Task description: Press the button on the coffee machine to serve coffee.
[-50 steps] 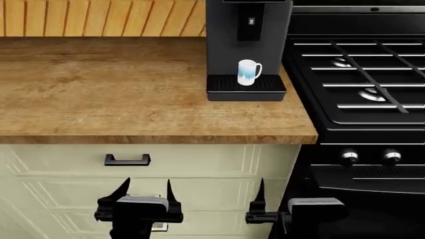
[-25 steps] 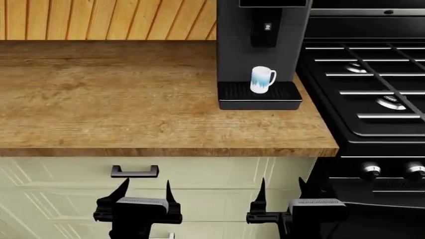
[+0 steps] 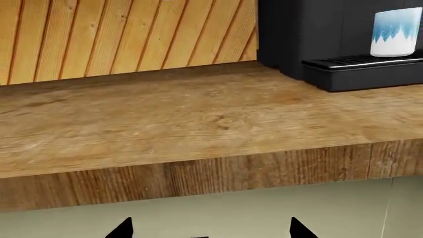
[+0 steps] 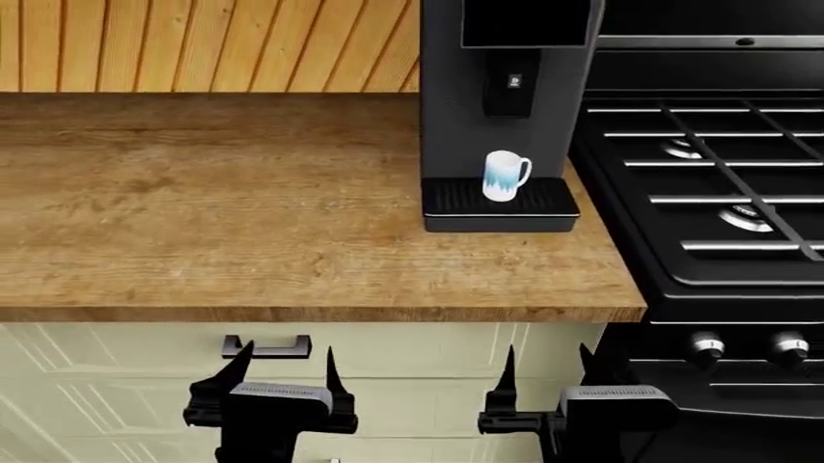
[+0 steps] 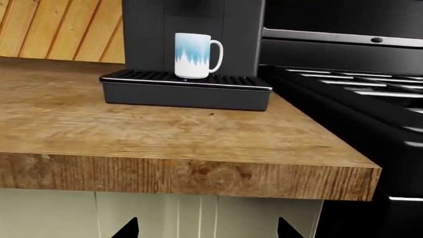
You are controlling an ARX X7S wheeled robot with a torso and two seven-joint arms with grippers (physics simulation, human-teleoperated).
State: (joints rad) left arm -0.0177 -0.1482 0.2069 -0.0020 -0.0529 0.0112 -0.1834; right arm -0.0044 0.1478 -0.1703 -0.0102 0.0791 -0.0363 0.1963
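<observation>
Shifted since half a second ago: head view tilted up a little, so more of the coffee machine's screen panel [image 4: 530,23] visible at the top, counter edge lower in frame, machine and mug lower too; both grippers at much the same spot in the head view.

Nearest, low in the head view: left gripper [image 4: 281,369], fingers spread apart, holding nothing, hanging in front of the cream cabinet drawers. Right gripper [image 4: 546,367] beside it, likewise parted and empty, in front of the seam between cabinet and stove. Only the fingertips of each showing in the wrist views (dark points at the frame edge).

Just above the left gripper: black drawer handle [image 4: 266,345], under the counter lip.

Further out: wooden countertop [image 4: 206,222], well clear of both grippers.

At its right end, against the gas stove [image 4: 721,193]: coffee machine [image 4: 453,87], upright, ribbed drip tray [image 4: 500,204] in front. White mug with blue tree print [image 4: 505,177] standing on the tray, handle toward the stove, under the spout block.

Button [image 4: 515,82] on the spout block above the mug, untouched, far from either gripper.

Behind: slatted wood wall [image 4: 206,43].
</observation>
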